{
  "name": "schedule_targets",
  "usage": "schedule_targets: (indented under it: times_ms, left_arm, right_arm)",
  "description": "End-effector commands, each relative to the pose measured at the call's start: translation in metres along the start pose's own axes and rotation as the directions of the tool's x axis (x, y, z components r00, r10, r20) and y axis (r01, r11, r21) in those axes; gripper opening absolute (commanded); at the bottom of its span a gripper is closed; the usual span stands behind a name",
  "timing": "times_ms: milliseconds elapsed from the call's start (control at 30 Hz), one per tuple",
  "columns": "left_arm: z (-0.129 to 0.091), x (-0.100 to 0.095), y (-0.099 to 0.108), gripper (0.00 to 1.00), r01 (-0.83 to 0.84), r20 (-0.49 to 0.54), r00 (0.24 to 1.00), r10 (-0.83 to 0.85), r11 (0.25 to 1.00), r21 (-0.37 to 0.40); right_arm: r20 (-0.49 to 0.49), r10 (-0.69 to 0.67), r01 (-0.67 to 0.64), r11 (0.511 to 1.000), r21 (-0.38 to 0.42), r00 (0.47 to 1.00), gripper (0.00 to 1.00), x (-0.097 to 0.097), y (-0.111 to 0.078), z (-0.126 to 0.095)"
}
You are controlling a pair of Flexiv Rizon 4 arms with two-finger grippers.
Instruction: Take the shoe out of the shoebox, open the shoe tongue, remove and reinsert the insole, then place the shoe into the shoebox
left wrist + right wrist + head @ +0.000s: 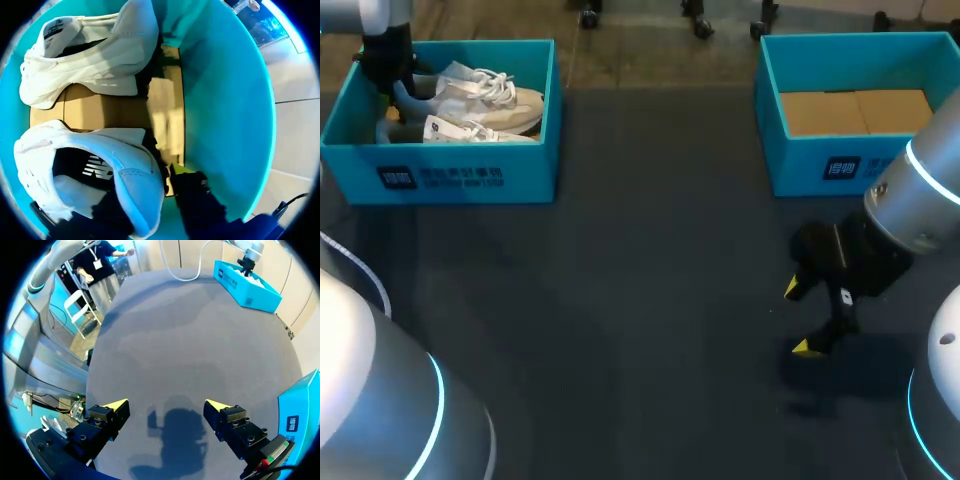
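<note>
Two white lace-up sneakers lie lengthwise in the teal cardboard shoebox, heels toward the left gripper inside it; I cannot tell its grip. The right gripper, spread, hangs well away from that shoebox.

A dark grey matte table spans the scene, evenly lit, with soft shadows

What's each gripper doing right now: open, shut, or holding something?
Left gripper: down in the shoebox by a shoe; grip cannot be told.
Right gripper: open, empty, above the table.
</note>
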State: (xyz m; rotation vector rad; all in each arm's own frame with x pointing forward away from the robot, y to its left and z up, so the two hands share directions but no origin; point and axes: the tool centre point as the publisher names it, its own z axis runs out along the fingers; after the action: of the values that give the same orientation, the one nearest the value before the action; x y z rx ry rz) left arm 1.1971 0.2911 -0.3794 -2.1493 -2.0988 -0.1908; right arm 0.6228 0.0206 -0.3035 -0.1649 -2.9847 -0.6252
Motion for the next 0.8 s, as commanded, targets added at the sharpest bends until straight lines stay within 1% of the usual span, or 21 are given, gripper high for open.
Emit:
schedule_targets:
  times_ms: [33, 133, 267, 333, 433, 533, 633, 700, 800]
  left_arm:
    - [0.001, 0.003, 0.007, 0.47, -0.006, 0.017, 1.0, 0.006, 1.0, 0.013]
    - [0.0, 0.003, 0.007, 0.5, -0.007, 0.024, 1.0, 0.006, 1.0, 0.014]
    - [-0.008, 0.002, 0.005, 0.74, -0.01, 0.051, 0.999, 0.009, 1.0, 0.011]
    - [-0.017, 0.001, 0.003, 0.85, -0.005, 0.065, 0.998, 0.004, 1.0, 0.004]
    - [-0.033, -0.004, 0.0, 0.96, -0.008, 0.08, 0.997, 0.009, 1.0, -0.015]
    - [-0.05, -0.01, -0.006, 1.0, -0.011, 0.092, 0.996, 0.013, 1.0, -0.026]
    - [-0.065, -0.012, -0.015, 1.0, -0.015, 0.105, 0.994, 0.019, 0.999, -0.036]
    - [-0.075, -0.012, -0.024, 1.0, -0.01, 0.105, 0.994, 0.016, 0.999, -0.052]
    - [-0.089, -0.008, -0.039, 1.0, 0.001, 0.119, 0.993, 0.005, 0.999, -0.049]
  right_arm:
    - [0.001, -0.001, 0.001, 1.0, 0.002, 1.0, 1.0, 0.001, 0.0, 0.001]
    - [0.001, -0.001, 0.001, 1.0, 0.002, 1.0, 1.0, 0.001, 0.0, 0.001]
    - [0.001, -0.001, 0.001, 1.0, 0.002, 1.0, 1.0, 0.001, 0.0, 0.001]
    - [0.001, -0.001, 0.001, 1.0, 0.002, 1.0, 1.0, 0.001, 0.0, 0.001]
    - [0.001, -0.001, 0.001, 1.0, 0.002, 1.0, 1.0, 0.001, 0.0, 0.001]
    - [0.001, -0.001, 0.001, 1.0, 0.002, 1.0, 1.0, 0.001, 0.0, 0.001]
    - [0.001, -0.001, 0.001, 1.0, 0.002, 1.0, 1.0, 0.001, 0.0, 0.001]
    - [0.001, -0.001, 0.001, 1.0, 0.002, 1.0, 1.0, 0.001, 0.0, 0.001]
    - [0.001, -0.001, 0.001, 1.0, 0.002, 1.0, 1.0, 0.001, 0.0, 0.001]
